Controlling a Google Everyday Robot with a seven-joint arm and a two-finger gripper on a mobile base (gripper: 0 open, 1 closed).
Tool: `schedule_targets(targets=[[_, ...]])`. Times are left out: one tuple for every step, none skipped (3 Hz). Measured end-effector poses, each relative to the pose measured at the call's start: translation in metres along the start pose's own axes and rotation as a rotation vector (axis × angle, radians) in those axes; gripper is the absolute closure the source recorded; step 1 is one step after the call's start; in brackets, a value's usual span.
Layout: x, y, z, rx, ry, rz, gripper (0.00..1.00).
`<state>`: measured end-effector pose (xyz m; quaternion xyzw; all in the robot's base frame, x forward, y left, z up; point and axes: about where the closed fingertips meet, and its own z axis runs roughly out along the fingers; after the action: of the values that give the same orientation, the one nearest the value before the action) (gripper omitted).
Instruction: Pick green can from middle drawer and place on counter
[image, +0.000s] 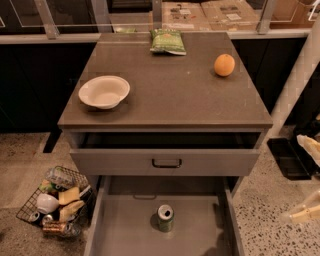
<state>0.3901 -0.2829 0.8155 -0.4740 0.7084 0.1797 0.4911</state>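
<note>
Pincer lower right; one green can.

One counter carries one white bowl, one orange and one green chip bag. Below it, two drawers stand open: one upper drawer with a black handle, and one middle drawer at the bottom of the frame holding one green can. One wire basket sits at lower left, and one gripper shows at the lower right edge.
</note>
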Motion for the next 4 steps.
schedule_targets(targets=[[0.000,0.000,0.000,-0.001,0.004,-0.001,0.00],[-0.006,-0.002,0.014,-0.012,-0.033,-0.010,0.00],[0.015,0.005,0.043,-0.042,-0.087,-0.019,0.00],[0.054,0.021,0.066,-0.087,-0.093,-0.033,0.00]])
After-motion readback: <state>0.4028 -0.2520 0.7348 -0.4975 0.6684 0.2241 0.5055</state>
